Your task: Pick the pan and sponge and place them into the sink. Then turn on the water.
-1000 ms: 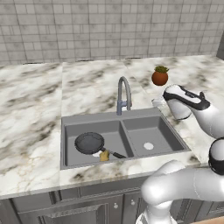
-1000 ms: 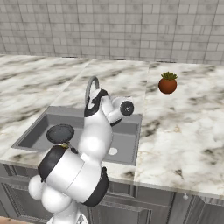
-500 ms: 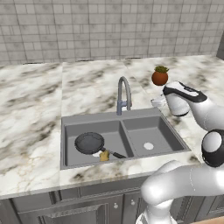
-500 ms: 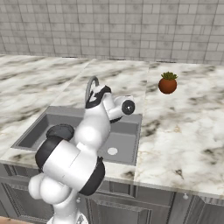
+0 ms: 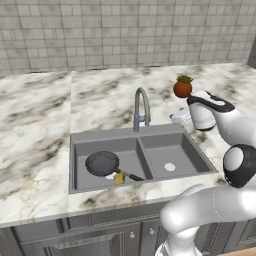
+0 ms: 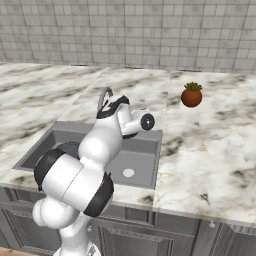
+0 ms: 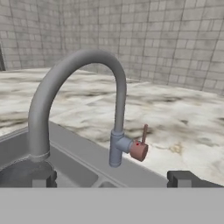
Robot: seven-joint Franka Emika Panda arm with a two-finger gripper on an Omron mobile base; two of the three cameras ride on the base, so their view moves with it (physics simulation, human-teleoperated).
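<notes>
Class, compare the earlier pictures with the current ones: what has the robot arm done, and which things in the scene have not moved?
The arm's elbow has risen, while the open gripper has edged left, toward the faucet. Nothing was grasped or released. The pan and sponge stay in the sink's left basin, and the potted plant stays on the counter.

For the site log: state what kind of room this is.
A kitchen, rendered: a double-basin sink with an arched faucet set in a marble counter, tiled wall behind, cabinets below.
</notes>
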